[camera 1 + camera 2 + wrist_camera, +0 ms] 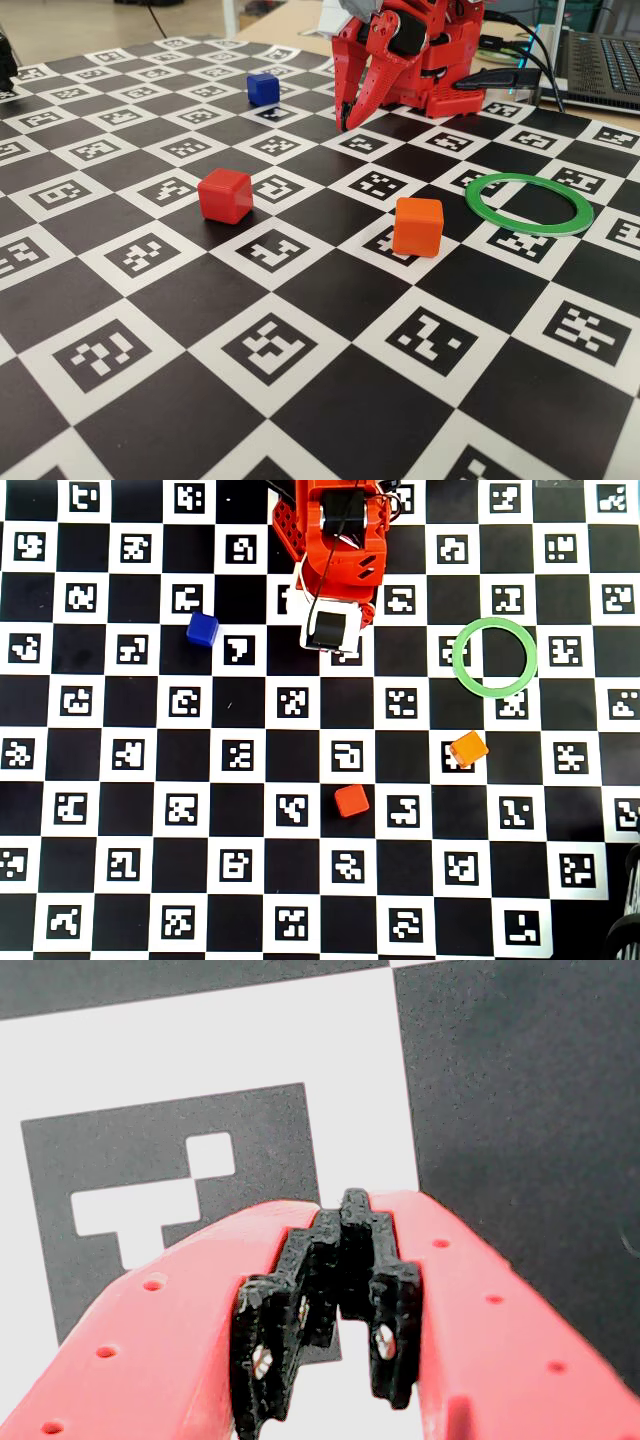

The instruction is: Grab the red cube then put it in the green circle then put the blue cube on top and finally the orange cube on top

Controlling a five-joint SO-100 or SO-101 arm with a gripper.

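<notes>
Cubes numbered three, all on checkerboard mat (160,780): red cube (351,800) centre, orange cube (468,748) near one green circle (494,656), blue cube (203,629) far left. Gripper (345,1222) closed, empty, tips down near mat.

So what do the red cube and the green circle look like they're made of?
The red cube looks like glossy hard plastic: soft highlights on its top and rounded edges. The green circle looks like a thin flat ring, plastic or possibly card; its finish seems slightly satin, but the material stays uncertain.
</notes>
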